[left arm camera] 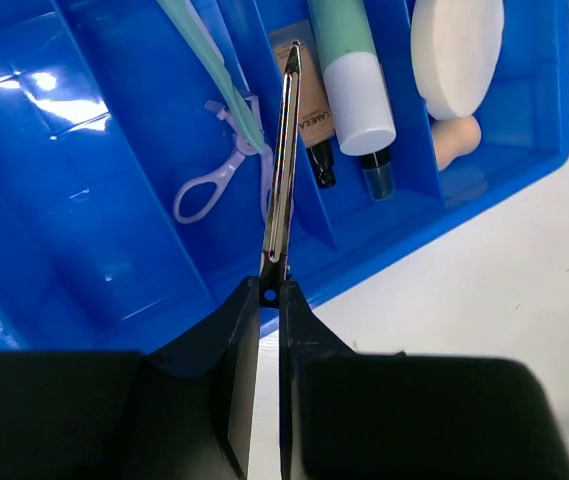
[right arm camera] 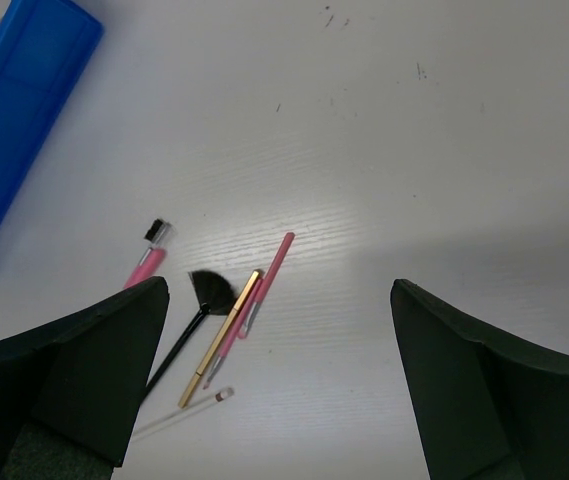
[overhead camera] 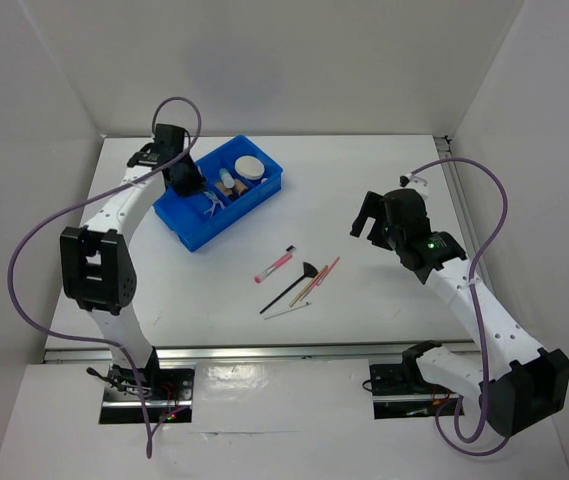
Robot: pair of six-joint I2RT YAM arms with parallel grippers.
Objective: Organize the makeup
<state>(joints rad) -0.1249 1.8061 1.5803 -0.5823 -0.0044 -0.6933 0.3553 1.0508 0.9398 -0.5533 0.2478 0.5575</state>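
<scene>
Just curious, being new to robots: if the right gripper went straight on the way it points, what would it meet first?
Likely the bare white table top beyond the pencils, though depth is hard to judge.

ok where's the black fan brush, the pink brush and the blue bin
black fan brush (right arm camera: 212, 290), right wrist view, on the fanned bristles
pink brush (right arm camera: 147, 263), right wrist view, on its pink handle
blue bin (overhead camera: 236, 215), top external view, on its outer wall
</scene>
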